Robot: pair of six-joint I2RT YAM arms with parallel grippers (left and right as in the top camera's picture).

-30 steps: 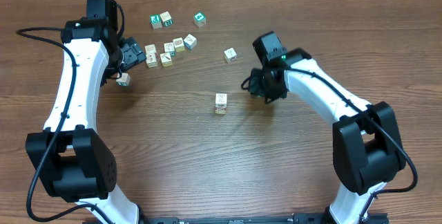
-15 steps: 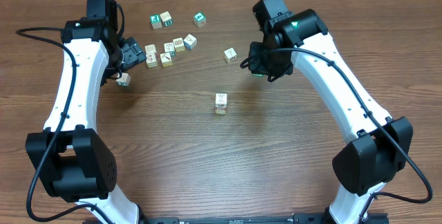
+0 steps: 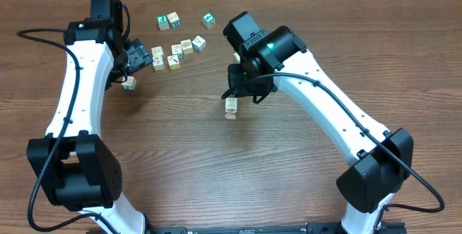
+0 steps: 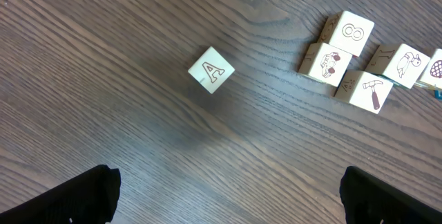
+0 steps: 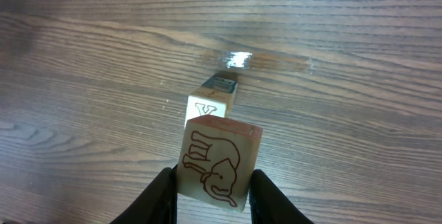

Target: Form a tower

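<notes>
The tower (image 3: 230,108) is a short column of cream cubes near the middle of the table. In the right wrist view the tower (image 5: 210,105) stands just beyond and below the held cube. My right gripper (image 5: 213,178) is shut on a cream cube with a reddish elephant drawing (image 5: 217,160), held in the air close to the tower's near side. From overhead, the right gripper (image 3: 241,88) hovers just up and right of the tower. My left gripper (image 4: 231,203) is open over bare wood near a loose "A" cube (image 4: 211,70), with nothing between its fingers.
Several loose cubes (image 3: 177,49) lie scattered at the back left, with others farther back (image 3: 168,21) and a green-faced one (image 3: 208,20). The left wrist view shows a cluster of picture cubes (image 4: 349,54) at its upper right. A single cube (image 3: 129,82) sits under the left arm.
The right arm has swung left with the elephant cube in its grip, from the right side of the table to a spot beside the tower. The left arm has not moved.
</notes>
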